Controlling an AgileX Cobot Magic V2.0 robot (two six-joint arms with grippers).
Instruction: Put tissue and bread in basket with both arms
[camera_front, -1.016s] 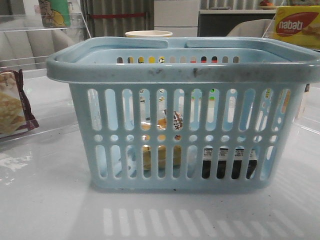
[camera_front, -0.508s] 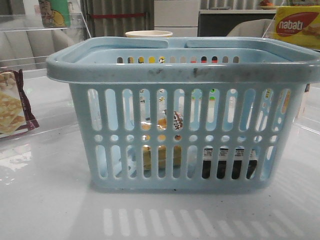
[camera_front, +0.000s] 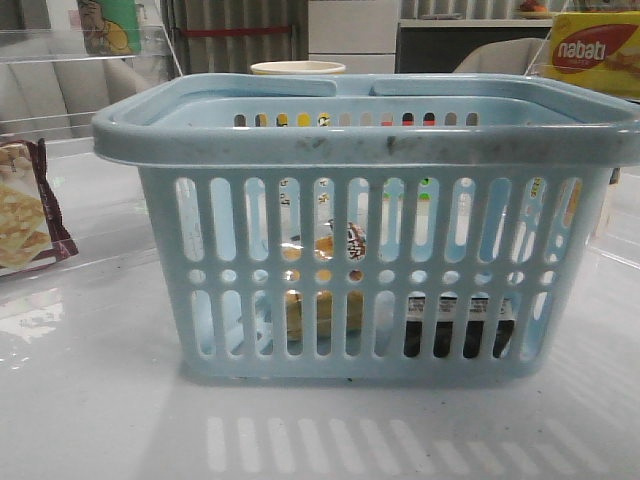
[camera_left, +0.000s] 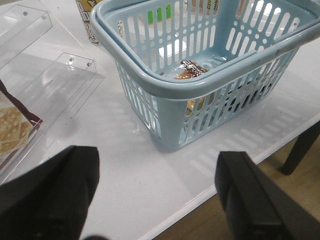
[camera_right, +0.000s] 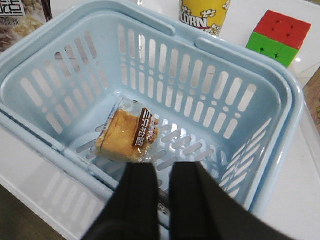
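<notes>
The light-blue basket (camera_front: 370, 140) stands in the middle of the table. The bread (camera_front: 325, 300) lies on its floor and shows through the slots. The tissue (camera_front: 460, 325) lies on the floor to its right. In the right wrist view the bread (camera_right: 127, 135) lies flat in the basket (camera_right: 225, 55), and the tissue is almost wholly hidden behind my fingers. My right gripper (camera_right: 165, 172) hovers above the basket's near rim, its jaws nearly together and empty. My left gripper (camera_left: 157, 195) is wide open and empty over the table's front edge, apart from the basket (camera_left: 165, 82).
A maroon-edged cracker packet (camera_front: 25, 215) lies left of the basket beside clear acrylic boxes (camera_left: 55, 75). A yellow popcorn cup (camera_right: 202, 12) and a colour cube (camera_right: 279, 36) stand beyond the basket. A yellow nabati box (camera_front: 595, 50) is at the back right. The table edge (camera_left: 240, 165) is close.
</notes>
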